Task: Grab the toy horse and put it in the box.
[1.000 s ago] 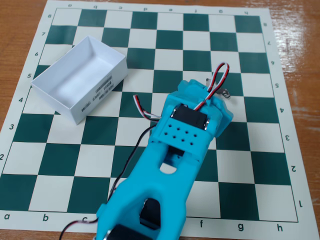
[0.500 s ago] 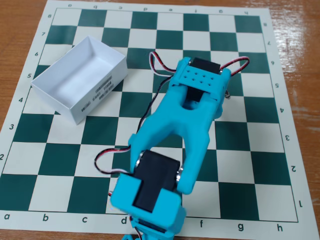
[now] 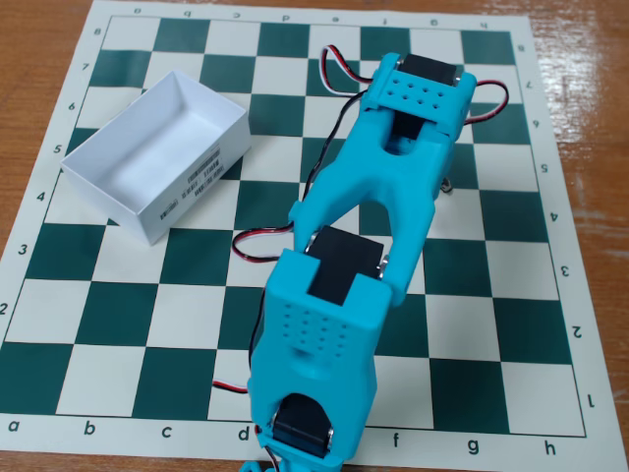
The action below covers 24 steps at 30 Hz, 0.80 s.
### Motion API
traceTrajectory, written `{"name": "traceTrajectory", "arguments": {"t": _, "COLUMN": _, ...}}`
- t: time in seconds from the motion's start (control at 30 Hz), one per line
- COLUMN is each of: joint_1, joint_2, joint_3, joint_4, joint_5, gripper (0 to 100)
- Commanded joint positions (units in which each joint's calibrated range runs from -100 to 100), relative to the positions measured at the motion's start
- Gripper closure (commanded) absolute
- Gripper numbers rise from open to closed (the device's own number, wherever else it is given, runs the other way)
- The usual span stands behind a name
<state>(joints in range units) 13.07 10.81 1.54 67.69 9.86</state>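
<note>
Box (image 3: 147,167) at left of fixed view, open, empty, long axis running diagonally, barcode side facing near. Chessboard (image 3: 118,324) underneath. Blue arm (image 3: 364,246) stretches up middle-right, wrist end at far side. Small grey bit (image 3: 447,181) pokes out at arm's right edge, maybe toy horse or fingertip; cannot tell. Gripper hidden beneath arm, open or closed unknowable. Box lies well left of wrist. Versus a second ago: arm extended further away, elbow block now nearest camera.

The blue arm (image 3: 378,197) hides its own claw beneath it; the arm's base is cut off by the bottom edge.
</note>
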Motion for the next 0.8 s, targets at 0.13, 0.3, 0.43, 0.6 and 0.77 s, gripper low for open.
{"name": "traceTrajectory", "arguments": {"t": 0.13, "joint_1": 1.1, "joint_2": 4.4, "joint_3": -9.7, "joint_4": 3.8, "joint_5": -2.3, "gripper": 69}}
{"name": "traceTrajectory", "arguments": {"t": 0.3, "joint_1": 1.3, "joint_2": 6.4, "joint_3": -13.4, "joint_4": 3.9, "joint_5": -3.2, "gripper": 69}}
{"name": "traceTrajectory", "arguments": {"t": 0.43, "joint_1": 1.5, "joint_2": 8.3, "joint_3": -16.2, "joint_4": 2.9, "joint_5": -4.7, "gripper": 69}}
{"name": "traceTrajectory", "arguments": {"t": 0.6, "joint_1": 1.4, "joint_2": 10.3, "joint_3": -16.2, "joint_4": 0.9, "joint_5": -5.5, "gripper": 69}}
{"name": "traceTrajectory", "arguments": {"t": 0.77, "joint_1": 1.2, "joint_2": 11.8, "joint_3": -16.4, "joint_4": -0.1, "joint_5": -6.0, "gripper": 69}}
